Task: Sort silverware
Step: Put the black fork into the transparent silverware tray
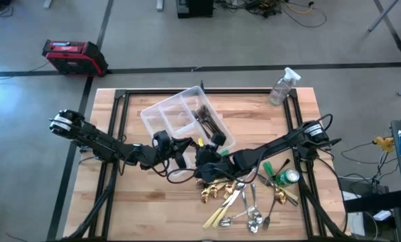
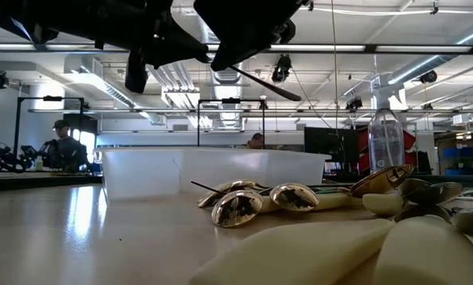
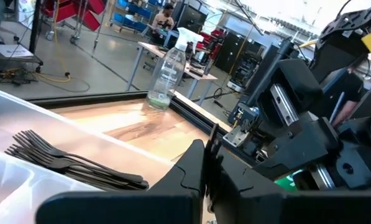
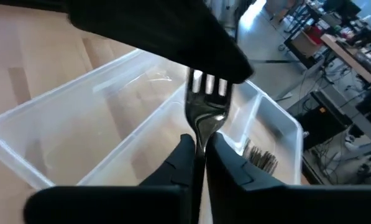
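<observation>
A clear divided tray (image 1: 161,111) sits at mid-table with dark forks (image 1: 205,119) lying in one compartment (image 3: 61,165). The other silverware (image 1: 244,202), gold and silver spoons and cream-handled knives, lies in a heap near the table's near edge (image 2: 252,202). Both grippers meet above the near part of the tray. My right gripper (image 1: 201,161) (image 4: 199,155) is shut on one fork (image 4: 207,106). My left gripper (image 1: 183,153) (image 3: 205,163) is shut at that fork's tine end. My right gripper pinches the fork at its neck (image 4: 204,129), just below the tines, with the fingers lying along it. The fork is lifted clear above the tray, its tines pointing away toward my left gripper. My left gripper covers the tine tips (image 4: 207,79). A thin edge of the fork (image 3: 214,137) stands between its shut fingers.
A clear spray bottle (image 1: 284,84) stands at the far right corner (image 3: 166,74). A green can (image 1: 287,176) lies beside the heap, under the right arm. Bare wood shows at the table's near left (image 1: 140,208). People sit at benches beyond the table (image 2: 62,138).
</observation>
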`<state>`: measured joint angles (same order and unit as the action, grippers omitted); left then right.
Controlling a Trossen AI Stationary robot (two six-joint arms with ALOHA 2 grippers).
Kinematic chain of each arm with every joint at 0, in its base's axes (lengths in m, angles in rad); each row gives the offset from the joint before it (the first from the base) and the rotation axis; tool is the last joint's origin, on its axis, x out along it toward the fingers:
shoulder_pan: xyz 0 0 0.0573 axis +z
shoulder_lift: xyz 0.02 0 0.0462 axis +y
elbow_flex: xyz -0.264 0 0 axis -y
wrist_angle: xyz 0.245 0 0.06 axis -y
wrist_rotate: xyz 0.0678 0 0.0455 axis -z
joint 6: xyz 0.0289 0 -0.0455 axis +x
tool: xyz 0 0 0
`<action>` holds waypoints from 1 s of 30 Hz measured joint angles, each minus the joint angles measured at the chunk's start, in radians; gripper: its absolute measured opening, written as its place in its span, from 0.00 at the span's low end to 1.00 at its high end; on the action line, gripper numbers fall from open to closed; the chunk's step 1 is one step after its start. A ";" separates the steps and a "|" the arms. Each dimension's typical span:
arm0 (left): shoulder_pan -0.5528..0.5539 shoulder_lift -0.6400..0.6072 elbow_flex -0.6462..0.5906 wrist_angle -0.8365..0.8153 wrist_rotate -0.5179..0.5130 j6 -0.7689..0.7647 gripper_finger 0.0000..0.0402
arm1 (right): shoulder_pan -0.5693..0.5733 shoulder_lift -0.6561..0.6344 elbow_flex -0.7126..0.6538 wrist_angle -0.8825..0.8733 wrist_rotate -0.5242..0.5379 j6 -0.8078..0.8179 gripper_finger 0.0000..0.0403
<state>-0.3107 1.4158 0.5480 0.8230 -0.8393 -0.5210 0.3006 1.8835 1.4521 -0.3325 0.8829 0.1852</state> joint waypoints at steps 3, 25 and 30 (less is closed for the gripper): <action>-0.001 0.000 0.000 -0.001 0.001 -0.014 0.00 | 0.000 0.000 0.000 0.000 0.000 0.008 0.02; -0.004 -0.035 -0.001 -0.024 0.019 0.140 0.22 | -0.061 -0.007 0.001 -0.031 -0.247 0.167 0.00; -0.005 -0.146 -0.001 -0.093 0.013 0.250 0.31 | -0.112 -0.037 0.001 -0.134 -0.246 0.223 0.00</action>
<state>-0.3156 1.2696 0.5472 0.7297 -0.8261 -0.2711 0.1882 1.8464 1.4532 -0.4663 0.6365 0.4083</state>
